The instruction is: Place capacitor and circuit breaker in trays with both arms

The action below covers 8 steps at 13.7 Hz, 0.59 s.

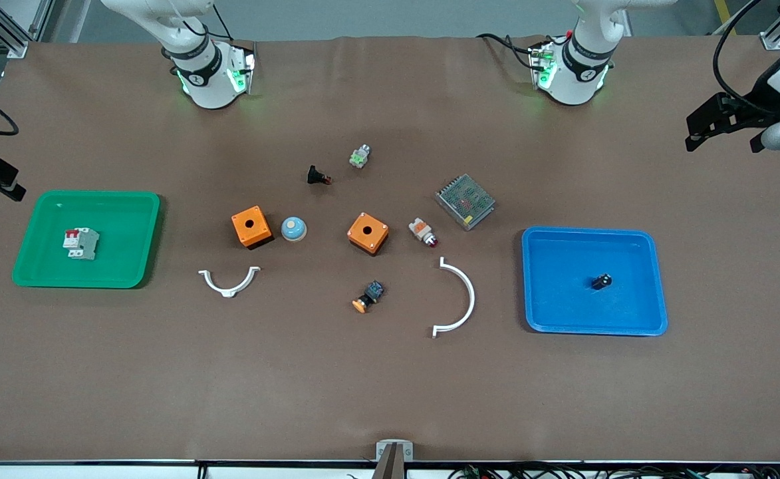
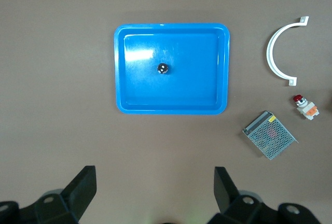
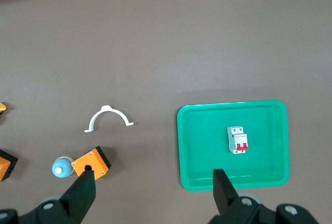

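capacitor [image 1: 601, 282] in blue tray [image 1: 655, 279], details unclear

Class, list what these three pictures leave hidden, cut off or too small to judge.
- Left gripper: open; body cut by left wrist view's edge.
- Right gripper: likewise in right wrist view.
- Tiny black cylinder capacitor in the blue tray: markings too small.
- White-grey circuit breaker in the green tray: lever position unclear.

Glossy blue plastic tray [image 1: 642, 241], glossy green plastic tray [image 1: 130, 203], matt brown table covering [image 1: 363, 386], perforated metal box [image 1: 465, 201]
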### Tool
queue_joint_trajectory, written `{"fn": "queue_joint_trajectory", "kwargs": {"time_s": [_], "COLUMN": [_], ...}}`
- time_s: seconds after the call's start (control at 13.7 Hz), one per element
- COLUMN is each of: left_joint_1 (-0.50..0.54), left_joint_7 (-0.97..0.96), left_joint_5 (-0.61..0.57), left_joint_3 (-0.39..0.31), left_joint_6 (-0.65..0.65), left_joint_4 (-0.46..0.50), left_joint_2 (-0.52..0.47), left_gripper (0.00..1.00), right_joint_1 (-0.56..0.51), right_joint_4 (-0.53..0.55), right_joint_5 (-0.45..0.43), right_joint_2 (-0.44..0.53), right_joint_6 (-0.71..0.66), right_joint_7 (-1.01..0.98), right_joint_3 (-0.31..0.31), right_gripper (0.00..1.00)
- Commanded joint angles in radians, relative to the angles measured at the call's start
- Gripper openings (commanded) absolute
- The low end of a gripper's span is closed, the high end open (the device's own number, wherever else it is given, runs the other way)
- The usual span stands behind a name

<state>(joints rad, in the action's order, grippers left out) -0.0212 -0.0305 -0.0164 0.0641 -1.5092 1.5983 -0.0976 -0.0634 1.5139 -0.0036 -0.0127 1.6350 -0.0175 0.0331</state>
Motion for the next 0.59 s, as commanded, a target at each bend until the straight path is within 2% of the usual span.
{"fn": "queue_joint_trajectory", "kwargs": {"time_s": [0.0, 0.51], "left_joint_1": [-0.005, -0.006], "left_joint_7": [0.029, 0.029], "left_joint_5": [0.013, 0.003], "left_joint_3": [-0.01, -0.01], "left_joint_6": [0.001, 0.003], "left_joint_4": [-0.004, -0.023], "left_joint_2": [-0.008, 0.006], "left_gripper": [1.0, 1.0], "right_joint_1": [0.008, 0.001], "right_joint_4": [-0.032, -0.043], "right_joint_5": [0.014, 0.014], "right_joint_2": [-0.018, -0.016], "right_joint_6": [-0.011, -0.036], "right_joint_7": [0.014, 0.004], "right_joint_3": [0.007, 0.008], "right_gripper": [1.0, 1.0]}}
